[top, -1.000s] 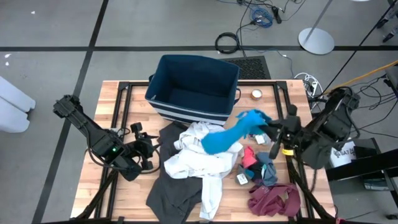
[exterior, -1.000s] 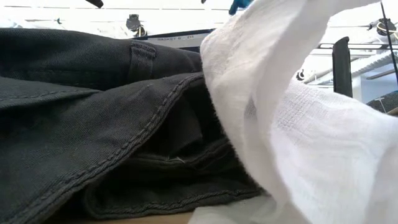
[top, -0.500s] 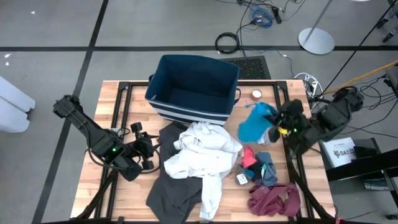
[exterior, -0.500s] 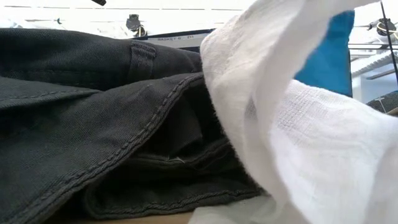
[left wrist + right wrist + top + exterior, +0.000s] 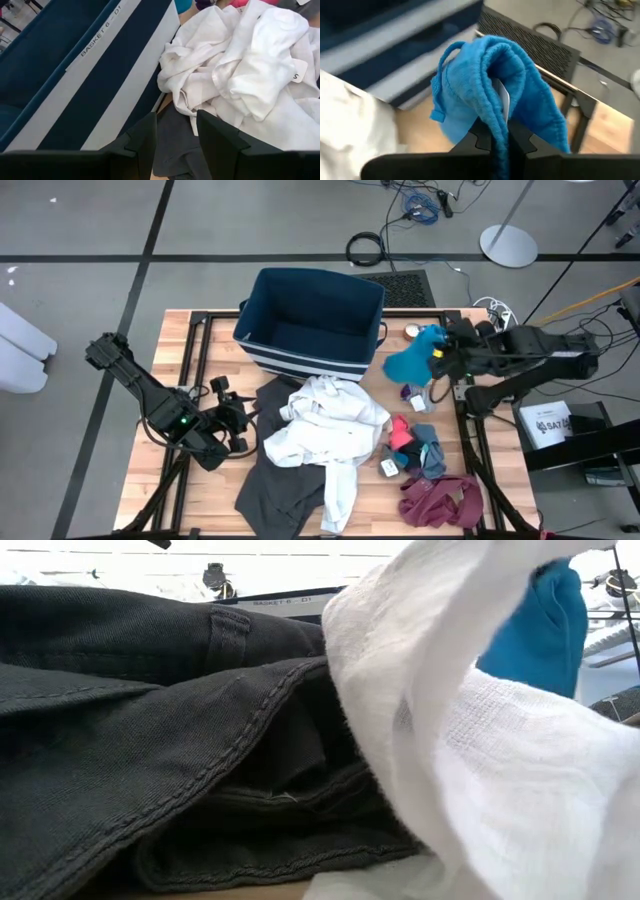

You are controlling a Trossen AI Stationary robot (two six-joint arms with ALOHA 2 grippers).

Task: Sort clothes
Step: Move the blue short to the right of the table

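Right end effector (image 5: pixel 440 362): closed on the bright blue top (image 5: pixel 410 362), pinched between its two fingers (image 5: pixel 517 137). The garment hangs from the grip in a bunched fold, raised off the bench (image 5: pixel 190 350) and draping to the side of the end effector that faces the bin. Just beneath and beside it a small purple piece (image 5: pixel 415 393) lies on the bench. Further toward the front edge sit the red top (image 5: pixel 400 430) and the grey-blue socks (image 5: pixel 428 452), touching one another, with a white tag (image 5: pixel 389 467) against them. Beyond these, at the front right corner, lies the maroon top (image 5: pixel 440 500). On the far side of the held garment stands the dark blue bin (image 5: pixel 310 320) with white stripes, near the end effector but not touching the blue fabric as far as can be seen. A small round object (image 5: pixel 412 331) rests on the bench between the bin and the end effector.

Left end effector (image 5: pixel 175 142): fingers stand apart, holding nothing, well above the bench. Directly ahead of it lies the dark grey garment (image 5: pixel 175 150), then the crumpled white top (image 5: pixel 250 75) resting on that grey fabric. To its side rises the striped bin wall, close to the white top.
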